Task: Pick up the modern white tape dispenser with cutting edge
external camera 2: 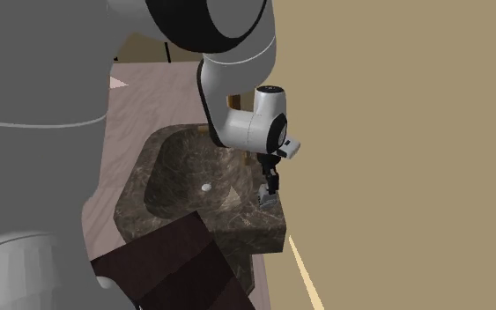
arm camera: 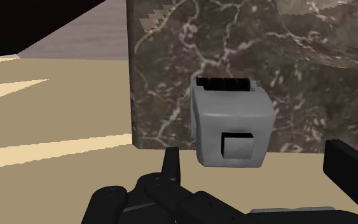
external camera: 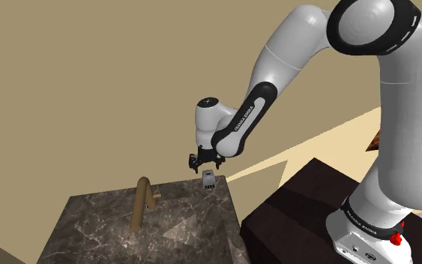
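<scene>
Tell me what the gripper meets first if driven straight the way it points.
Probably the grey tape dispenser, standing on the marble counter ahead of the open gripper, though the gap is unclear.

Soft, even light with crisp edges; pale bright wedges streak the tan floor (external camera: 291, 154); gentle shading rounds the arm (external camera: 291, 56).

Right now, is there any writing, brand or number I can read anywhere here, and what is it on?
"FRANKA EMIKA": white letters on the arm's black forearm band.
On the base of the arm there is a line of white lettering, too small to read.
On the dispenser no writing shows.
</scene>
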`<state>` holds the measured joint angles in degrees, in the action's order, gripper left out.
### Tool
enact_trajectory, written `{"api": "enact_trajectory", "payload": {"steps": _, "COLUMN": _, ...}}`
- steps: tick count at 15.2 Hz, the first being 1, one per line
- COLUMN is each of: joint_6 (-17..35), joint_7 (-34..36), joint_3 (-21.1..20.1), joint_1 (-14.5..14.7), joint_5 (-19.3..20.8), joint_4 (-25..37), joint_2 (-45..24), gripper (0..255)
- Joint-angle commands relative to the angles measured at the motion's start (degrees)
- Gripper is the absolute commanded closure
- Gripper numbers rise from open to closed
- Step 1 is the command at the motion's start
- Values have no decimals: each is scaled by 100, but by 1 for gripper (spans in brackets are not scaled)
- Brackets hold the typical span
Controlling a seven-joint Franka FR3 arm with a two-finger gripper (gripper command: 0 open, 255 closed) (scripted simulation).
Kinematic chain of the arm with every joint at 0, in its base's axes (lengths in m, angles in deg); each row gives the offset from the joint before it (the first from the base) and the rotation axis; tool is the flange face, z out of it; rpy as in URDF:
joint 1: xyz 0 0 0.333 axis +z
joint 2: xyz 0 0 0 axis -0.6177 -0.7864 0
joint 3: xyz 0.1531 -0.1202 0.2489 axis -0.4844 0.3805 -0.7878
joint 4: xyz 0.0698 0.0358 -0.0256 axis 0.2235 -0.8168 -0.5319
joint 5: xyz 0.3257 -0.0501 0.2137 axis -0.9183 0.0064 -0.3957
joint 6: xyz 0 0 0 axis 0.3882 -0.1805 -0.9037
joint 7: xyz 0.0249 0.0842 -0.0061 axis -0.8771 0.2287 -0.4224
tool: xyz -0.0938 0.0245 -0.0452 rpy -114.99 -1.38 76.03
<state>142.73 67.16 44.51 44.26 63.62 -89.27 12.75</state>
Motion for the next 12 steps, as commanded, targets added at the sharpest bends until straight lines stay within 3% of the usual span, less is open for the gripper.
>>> {"api": "enact_trajectory", "payload": {"steps": 1, "joint_6": 103, "joint_7": -349, "joint_3": 79, "joint_1": -38, "joint_5": 241, "joint_4": 146, "joint_2": -326, "gripper": 0}}
{"api": "enact_trajectory", "payload": {"steps": 6, "joint_6": 307, "joint_7": 31, "joint_3": 52, "joint_1": -142, "joint_5": 755, "joint_4": 295, "joint_2": -747, "gripper": 0}}
{"api": "enact_trajectory", "payload": {"steps": 9, "joint_6": 325, "joint_7": 86, "joint_3": 41, "joint_1": -163, "joint_5": 829, "joint_4": 316, "joint_2": -798, "gripper": 0}}
{"api": "enact_trajectory", "payload": {"steps": 10, "joint_6": 319, "joint_7": 79, "joint_3": 40, "joint_1": -166, "joint_5": 827, "joint_4": 331, "joint_2": -809, "gripper": 255}}
{"api": "enact_trajectory", "payload": {"steps": 12, "joint_6": 311, "joint_7": 87, "joint_3": 32, "joint_1": -161, "joint_5": 821, "joint_4": 319, "joint_2": -792, "gripper": 255}}
